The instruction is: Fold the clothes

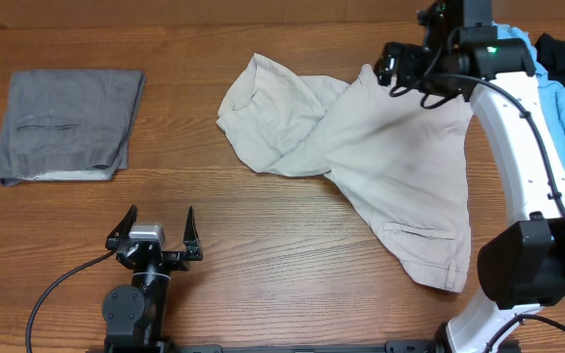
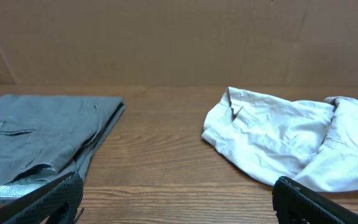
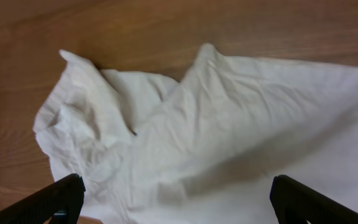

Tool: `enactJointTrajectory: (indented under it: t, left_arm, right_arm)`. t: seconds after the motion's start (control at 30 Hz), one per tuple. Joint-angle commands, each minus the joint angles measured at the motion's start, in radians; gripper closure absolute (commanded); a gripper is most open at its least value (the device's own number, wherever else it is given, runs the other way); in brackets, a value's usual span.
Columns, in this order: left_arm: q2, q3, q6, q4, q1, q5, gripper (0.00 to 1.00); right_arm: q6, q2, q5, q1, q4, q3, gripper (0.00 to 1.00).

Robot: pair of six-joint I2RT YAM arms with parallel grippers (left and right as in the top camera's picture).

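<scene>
Right of centre on the tabletop (image 1: 263,275), the clothes (image 1: 381,157) lie rumpled, long axis running far-left to near-right, pocket end near-right. It looks like light, floppy cotton, so expect sag and drag; you'd want a flat edge, not the bunched far-left. Right gripper (image 1: 392,75) hovers wide open over the far edge, empty; left gripper (image 1: 160,218) is also wide open and empty.

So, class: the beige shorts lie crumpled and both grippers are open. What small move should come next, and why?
Probably lower the right gripper onto the shorts just beneath it and close on the fabric. It hovers open over their far side, nothing is held, and the cloth is bunched, needing spreading before any fold. The left gripper sits well clear.
</scene>
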Motion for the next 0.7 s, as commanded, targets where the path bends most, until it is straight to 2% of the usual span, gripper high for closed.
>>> enactJointTrajectory:
  t: [0.0, 0.33, 0.47, 0.67]
  left_arm:
    - [-0.010, -0.005, 0.026, 0.002, -0.008, -0.003, 0.00]
    - [-0.010, -0.005, 0.026, 0.002, -0.008, -0.003, 0.00]
    - [-0.010, -0.005, 0.026, 0.002, -0.008, -0.003, 0.00]
    - [-0.010, -0.005, 0.026, 0.002, -0.008, -0.003, 0.00]
  right_arm:
    - [-0.025, -0.011, 0.014, -0.077, -0.054, 0.068, 0.00]
    - [-0.022, -0.011, -0.002, -0.392, -0.301, 0.103, 0.00]
    - [-0.022, -0.011, -0.005, -0.449, -0.345, 0.090, 0.00]
    - [-0.011, -0.010, -0.009, -0.460, -0.350, 0.021, 0.00]
